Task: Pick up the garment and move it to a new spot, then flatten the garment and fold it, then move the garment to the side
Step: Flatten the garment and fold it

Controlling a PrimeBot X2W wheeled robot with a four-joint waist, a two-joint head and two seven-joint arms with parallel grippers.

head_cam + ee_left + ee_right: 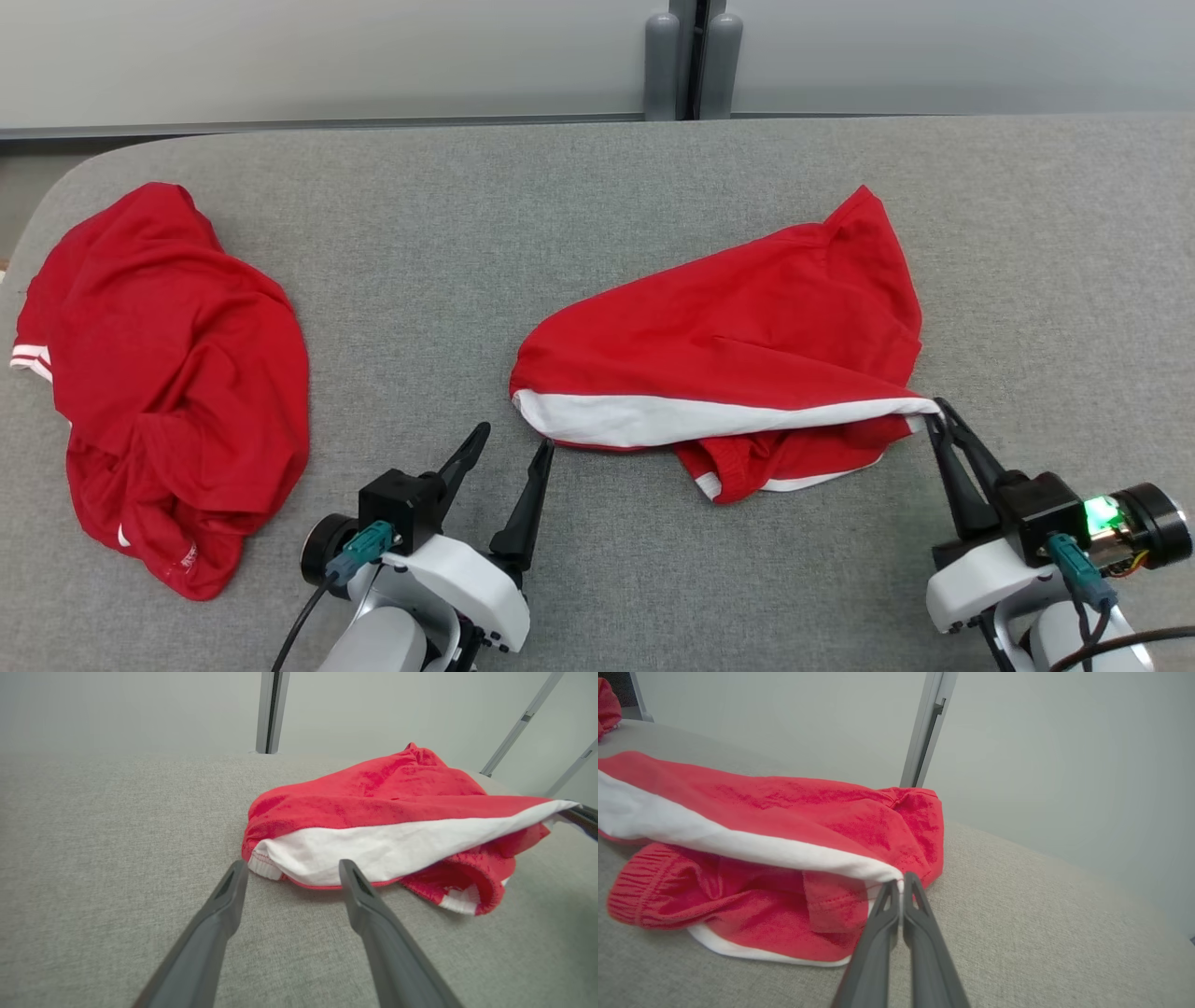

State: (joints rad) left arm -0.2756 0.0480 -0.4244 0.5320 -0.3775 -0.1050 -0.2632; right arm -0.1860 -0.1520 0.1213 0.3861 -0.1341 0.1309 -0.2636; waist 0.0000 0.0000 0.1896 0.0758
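The garment (747,336) is a red piece with a white band, lying crumpled at the table's centre right. My right gripper (936,411) is shut on the right end of its white band (859,868), and the cloth is drawn taut toward the fingertips (901,886). My left gripper (513,439) stands open just short of the band's left end (266,863), with nothing between its fingers. The garment's red bulk (397,788) rises behind the band in the left wrist view.
A second red garment (159,373) with white trim lies heaped at the table's left end. The grey fabric table (597,187) stretches behind both, with a pale wall and a grey post (691,56) beyond its far edge.
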